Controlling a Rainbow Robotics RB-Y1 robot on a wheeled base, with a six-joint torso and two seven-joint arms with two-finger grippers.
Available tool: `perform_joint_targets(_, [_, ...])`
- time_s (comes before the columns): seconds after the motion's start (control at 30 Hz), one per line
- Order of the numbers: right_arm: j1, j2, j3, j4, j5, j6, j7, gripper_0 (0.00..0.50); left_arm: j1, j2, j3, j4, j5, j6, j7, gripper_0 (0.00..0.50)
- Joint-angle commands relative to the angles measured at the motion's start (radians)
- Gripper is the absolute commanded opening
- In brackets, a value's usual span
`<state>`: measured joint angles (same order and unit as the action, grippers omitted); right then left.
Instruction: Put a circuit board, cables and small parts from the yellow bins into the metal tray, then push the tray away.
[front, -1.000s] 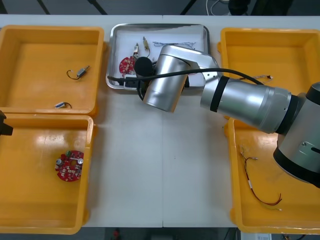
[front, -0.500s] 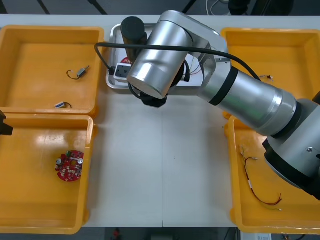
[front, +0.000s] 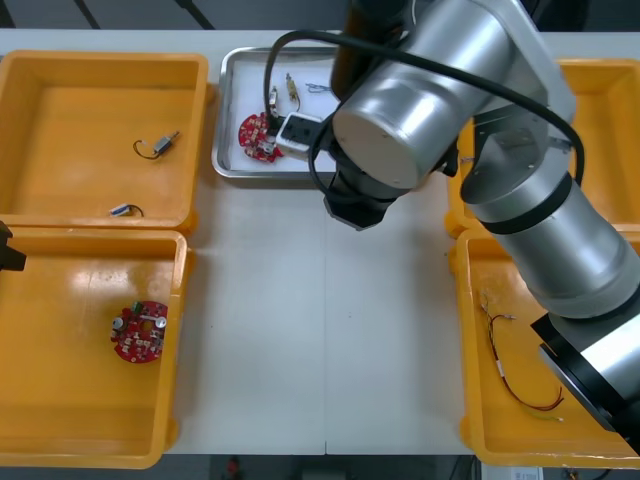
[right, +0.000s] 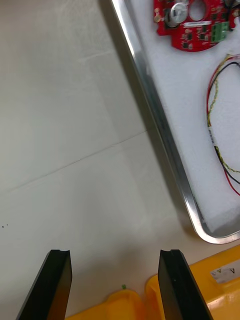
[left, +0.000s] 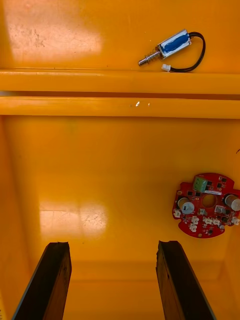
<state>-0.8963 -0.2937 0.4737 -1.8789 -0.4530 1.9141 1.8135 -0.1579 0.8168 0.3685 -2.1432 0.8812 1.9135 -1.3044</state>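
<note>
The metal tray (front: 228, 166) stands at the table's far middle, white inside, and holds a round red circuit board (front: 258, 137), small metal parts (front: 289, 88) and a red and yellow cable (right: 220, 135). My right arm (front: 420, 100) reaches over the tray's right half. In the right wrist view my right gripper (right: 114, 252) is open over bare table, just outside the tray's rim (right: 162, 125), with the board (right: 192, 22) beyond it. My left gripper (left: 113, 245) hangs open over the near left yellow bin (front: 60, 400), and a second red board (left: 206, 205) lies beside its finger.
The far left bin (front: 60, 90) holds two small metal parts (front: 160, 145) with short black leads. A red and yellow cable (front: 512, 372) lies in the near right bin (front: 480, 430). An orange bin corner (right: 200, 295) sits close to my right fingers.
My right arm has swung to the right and lifted off the tray's left part, uncovering the red board. The tray and the left arm have stayed put.
</note>
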Motion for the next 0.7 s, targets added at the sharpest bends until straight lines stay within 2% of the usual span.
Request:
perform_joint_targets(0.03, [0.105, 0.008, -0.165, -0.149, 0.046, 0.006, -0.025, 0.500, 0.017, 0.045, 0.009, -0.029, 0.002, 0.006, 0.022, 0.500])
perform_joint_targets(0.17, [0.195, -0.028, -0.242, -0.253, 0.097, 0.006, -0.043, 0.500, 0.017, 0.045, 0.009, -0.029, 0.002, 0.006, 0.022, 0.500])
perform_joint_targets(0.3, [0.247, -0.062, -0.333, -0.295, 0.096, 0.006, -0.056, 0.500, 0.017, 0.045, 0.009, -0.029, 0.002, 0.006, 0.022, 0.500])
perform_joint_targets(0.53, [0.310, -0.068, -0.503, -0.330, 0.108, 0.006, -0.086, 0.500, 0.017, 0.045, 0.009, -0.029, 0.002, 0.006, 0.022, 0.500])
perform_joint_targets(0.7, [0.367, -0.088, -0.584, -0.350, 0.099, 0.006, -0.158, 0.500, 0.017, 0.045, 0.009, -0.029, 0.002, 0.006, 0.022, 0.500])
